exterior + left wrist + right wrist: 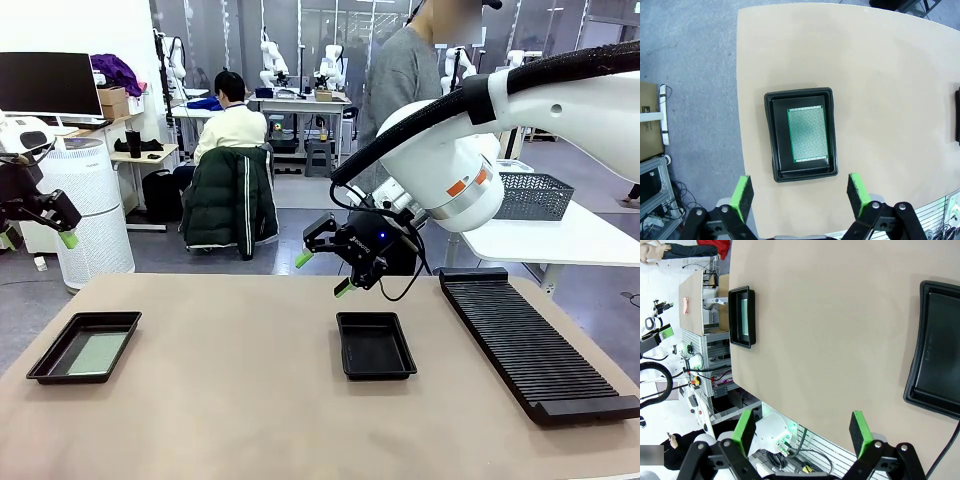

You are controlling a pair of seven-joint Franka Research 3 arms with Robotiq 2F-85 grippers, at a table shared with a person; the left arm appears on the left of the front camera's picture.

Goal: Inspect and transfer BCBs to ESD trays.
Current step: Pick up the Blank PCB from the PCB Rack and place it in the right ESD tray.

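Note:
Two black ESD trays lie on the tan table. The left tray [48, 355] [771, 135] holds one green BCB [97, 353] [807, 134] flat on its floor. The middle tray [375, 345] [940, 355] holds nothing. My left gripper [38, 238] [800, 195] hangs open high over the table's left edge, above the loaded tray, with nothing between its fingers. My right gripper [323, 275] [802, 431] is open and tilted, high above and behind the middle tray. In the right wrist view the loaded tray [735, 315] and its BCB [744, 315] lie far off.
A long black ribbed rack [530, 345] lies along the table's right side. A person [400, 80] stands at the far side behind my right arm. A white side table with a mesh basket [535, 195] stands at the far right.

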